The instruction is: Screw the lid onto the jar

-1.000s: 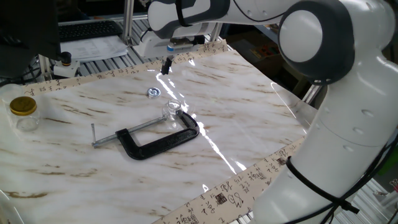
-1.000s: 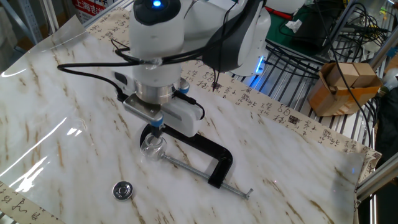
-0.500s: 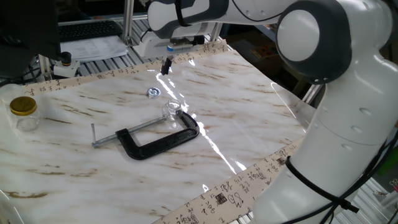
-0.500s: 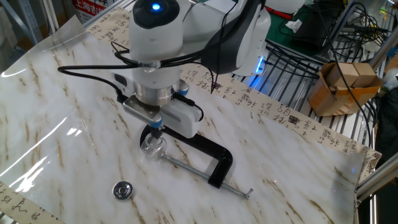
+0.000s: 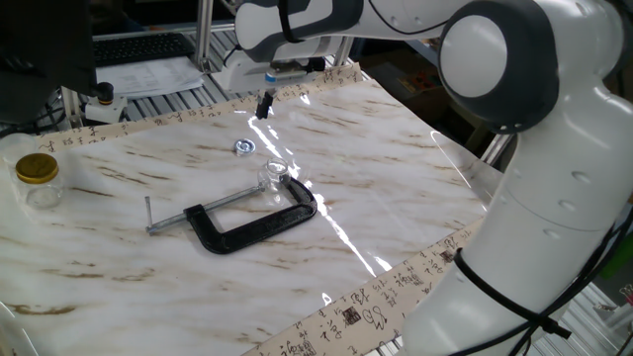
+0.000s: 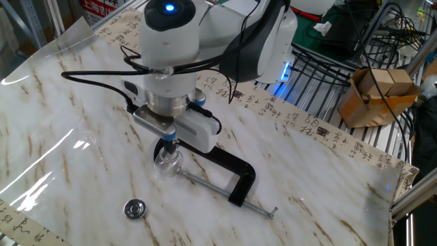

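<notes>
The lid [image 5: 243, 147] is a small shiny silvery cap lying flat on the marble table; it also shows in the other fixed view [image 6: 135, 209]. The jar [image 5: 272, 176] is tiny, clear and open-topped, and stands upright by the screw end of the black C-clamp; it also shows in the other fixed view [image 6: 166, 162]. My gripper [image 5: 264, 104] hangs in the air above the table with its fingers close together and nothing between them. In the other fixed view the gripper [image 6: 168, 144] sits just over the jar, apart from it and well away from the lid.
A black C-clamp [image 5: 252, 222] lies next to the jar, its screw rod pointing left. A larger clear jar with a gold lid [image 5: 38, 178] stands at the far left edge. A cardboard box [image 6: 379, 92] sits off the table.
The arm has barely moved above the jar. The lid, jar and clamp have not moved.
</notes>
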Robot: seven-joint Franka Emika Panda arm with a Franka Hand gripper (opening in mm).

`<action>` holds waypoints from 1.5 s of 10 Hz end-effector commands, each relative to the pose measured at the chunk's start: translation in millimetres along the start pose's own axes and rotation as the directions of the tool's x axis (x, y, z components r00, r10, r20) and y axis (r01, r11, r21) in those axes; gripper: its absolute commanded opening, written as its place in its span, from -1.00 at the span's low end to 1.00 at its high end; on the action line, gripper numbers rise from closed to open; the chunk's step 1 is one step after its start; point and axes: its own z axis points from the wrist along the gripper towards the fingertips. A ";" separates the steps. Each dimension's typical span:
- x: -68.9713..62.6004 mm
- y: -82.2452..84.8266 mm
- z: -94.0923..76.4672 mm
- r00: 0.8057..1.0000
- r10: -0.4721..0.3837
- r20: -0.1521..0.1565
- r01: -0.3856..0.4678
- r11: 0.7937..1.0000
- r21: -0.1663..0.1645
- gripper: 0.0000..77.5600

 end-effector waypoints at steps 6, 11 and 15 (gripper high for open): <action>-1.0 -0.4 -1.9 0.996 0.073 -0.052 -0.072 0.997 0.012 -1.00; -1.0 -0.4 -1.9 0.997 0.061 -0.054 -0.061 0.998 0.006 -1.00; -1.0 -0.4 -1.9 0.993 0.094 -0.069 -0.094 0.996 0.008 -1.00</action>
